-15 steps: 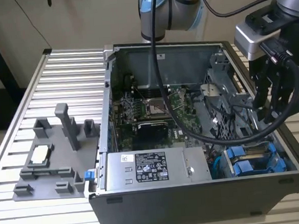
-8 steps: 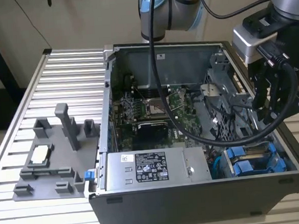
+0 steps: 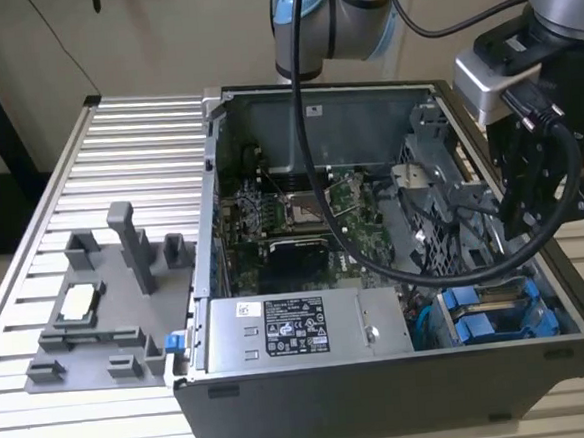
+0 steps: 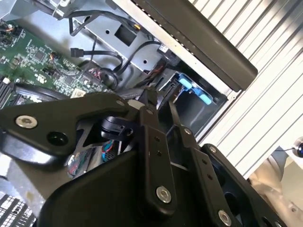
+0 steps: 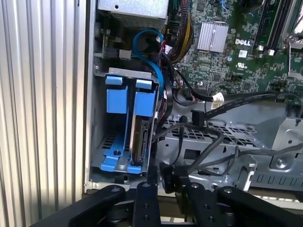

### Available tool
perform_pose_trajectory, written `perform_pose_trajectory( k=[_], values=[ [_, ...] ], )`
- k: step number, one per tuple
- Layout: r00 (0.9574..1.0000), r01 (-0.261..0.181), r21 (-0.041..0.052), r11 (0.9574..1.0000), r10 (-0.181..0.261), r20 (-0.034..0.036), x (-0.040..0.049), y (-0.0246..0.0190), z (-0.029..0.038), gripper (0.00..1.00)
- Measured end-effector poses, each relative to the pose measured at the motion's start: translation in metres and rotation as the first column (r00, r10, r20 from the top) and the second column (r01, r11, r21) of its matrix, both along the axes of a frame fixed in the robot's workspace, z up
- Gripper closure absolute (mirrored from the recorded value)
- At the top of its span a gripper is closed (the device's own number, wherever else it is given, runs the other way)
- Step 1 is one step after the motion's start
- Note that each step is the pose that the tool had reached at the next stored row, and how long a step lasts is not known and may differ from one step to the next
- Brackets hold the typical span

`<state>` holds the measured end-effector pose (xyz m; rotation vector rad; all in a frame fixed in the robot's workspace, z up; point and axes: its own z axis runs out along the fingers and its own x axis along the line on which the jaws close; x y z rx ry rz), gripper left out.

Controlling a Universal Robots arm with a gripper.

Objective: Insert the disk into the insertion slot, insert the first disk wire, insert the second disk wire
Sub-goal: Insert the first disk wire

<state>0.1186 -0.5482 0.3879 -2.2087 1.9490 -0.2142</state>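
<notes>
The gripper (image 5: 166, 183) has its black fingers (image 5: 144, 198) drawn close together, and between their tips sits the plug of a black disk wire (image 5: 166, 175), which they are still closing on. The cable runs from it over a perforated metal cage (image 5: 213, 137).

Just beyond the fingertips stands the insertion slot (image 5: 124, 72), a grey sheet-metal bay with blue rails (image 5: 116, 101). The disk (image 5: 138, 142) is already seated in it, on edge, in the half nearer the wires, with its blue carrier frame (image 5: 144, 101) around it. A blue cable (image 5: 154, 56) loops beside the bay.

Farther in lies the green motherboard (image 5: 227, 56).

In the exterior view the arm (image 3: 557, 0) reaches down over the open computer case (image 3: 384, 393) at the exterior view's right. The blue rails (image 3: 484, 316) lie in the case's near corner, beside the power-supply box (image 3: 300, 329). The case rests on a slatted metal table (image 3: 136, 140).
</notes>
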Motion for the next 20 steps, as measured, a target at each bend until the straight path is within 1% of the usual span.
perform_pose_trajectory(
  k=[1, 2, 4, 6, 9, 10, 11, 12, 13, 14, 15, 18, 19, 20],
  values=[
    [1.0, 0.0, -0.0004, 1.0, 0.0, 0.0015, 0.0, 0.0, -0.0002, 0.74],
    [1.0, 0.0, -0.0006, 1.0, 0.0, 0.0025, 0.0001, 0.0, -0.0005, 0.8],
    [1.0, 0.0, -0.0012, 1.0, 0.0, 0.0026, 0.0001, 0.0001, -0.001, 0.81],
    [1.0, 0.0, -0.0047, 1.0, 0.0, 0.0026, 0.0, 0.0, -0.0016, 0.81],
    [1.0, 0.0, -0.0057, 1.0, 0.0, 0.0026, 0.0, 0.0, -0.0015, 0.81],
    [1.0, 0.0, -0.0057, 1.0, 0.0, 0.0023, 0.0001, 0.0, -0.0015, 0.81],
    [1.0, 0.0, -0.0059, 1.0, 0.0, -0.0011, 0.0007, 0.0, -0.0015, 0.81],
    [1.0, 0.0, -0.0076, 1.0, 0.0, -0.0076, 0.0016, 0.0001, -0.0015, 0.81],
    [0.9999, 0.0, -0.0094, 1.0, 0.0, -0.0163, 0.0033, 0.0, -0.0017, 0.81],
    [0.9996, 0.0, -0.0105, 0.9999, 0.0, -0.027, 0.0053, 0.0, -0.0018, 0.81],
    [0.9993, 0.0, -0.0116, 0.9999, 0.0, -0.0382, 0.0074, 0.0, -0.0019, 0.81],
    [0.9972, -0.001, -0.0144, 0.9999, 0.0, -0.0751, 0.0147, 0.0, -0.0022, 0.81],
    [0.9961, -0.001, -0.0148, 0.9999, 0.0, -0.0878, 0.0174, 0.0, -0.0024, 0.81],
    [0.9948, -0.001, -0.0151, 0.9999, 0.0, -0.1021, 0.0202, 0.0, -0.0025, 0.81]
  ],
)
